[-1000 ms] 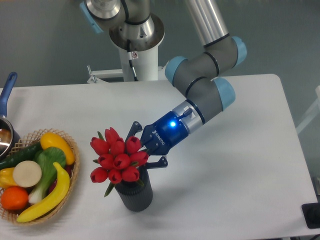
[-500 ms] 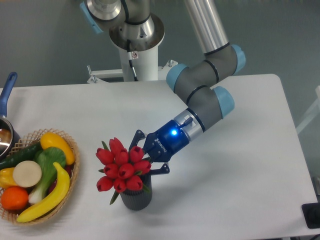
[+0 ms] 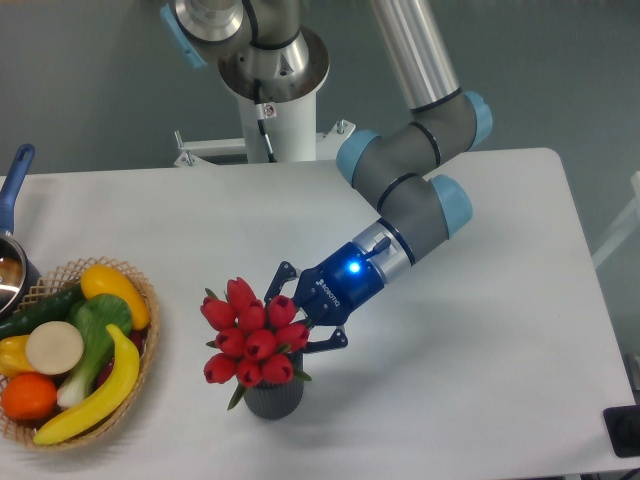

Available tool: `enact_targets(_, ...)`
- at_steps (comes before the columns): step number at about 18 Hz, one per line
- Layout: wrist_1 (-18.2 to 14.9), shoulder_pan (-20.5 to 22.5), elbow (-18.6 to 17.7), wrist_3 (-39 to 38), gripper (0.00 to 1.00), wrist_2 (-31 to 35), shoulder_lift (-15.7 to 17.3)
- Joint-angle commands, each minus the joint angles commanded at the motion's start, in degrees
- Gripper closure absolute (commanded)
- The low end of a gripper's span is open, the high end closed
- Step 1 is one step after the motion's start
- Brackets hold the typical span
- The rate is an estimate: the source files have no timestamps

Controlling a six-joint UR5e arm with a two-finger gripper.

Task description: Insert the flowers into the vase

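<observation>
The flowers (image 3: pixel 250 338), a bunch of red tulip buds with green leaves, sit right over the mouth of the vase (image 3: pixel 273 400), a small dark grey ribbed cylinder at the front centre of the table. The buds hide the vase's mouth and upper part. My gripper (image 3: pixel 292 318) reaches in from the upper right and is shut on the bunch at its right side. Its fingertips are hidden behind the buds.
A wicker basket (image 3: pixel 140 360) with a banana, an orange, peppers and a leafy vegetable stands at the left. A pot with a blue handle (image 3: pixel 12 185) sits at the left edge. The robot's base (image 3: pixel 272 120) is at the back. A black object (image 3: pixel 622 430) lies at the bottom right.
My gripper has moved down and to the right with the flowers. The bunch now sits lower over the vase and hides more of it.
</observation>
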Motion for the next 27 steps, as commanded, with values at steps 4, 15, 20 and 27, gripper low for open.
enact_targets(4, 0.0, 0.9, -0.7, -0.2, 0.0, 0.0, 0.3)
enact_targets(15, 0.2, 11.7, -5.6, 0.3, 0.0, 7.1, 8.4)
enact_targets(20, 0.1, 18.4, -9.4, 0.3, 0.0, 18.6, 20.1)
enact_targets(27, -0.2, 18.6, -5.5, 0.1, 0.0, 55.1, 23.1)
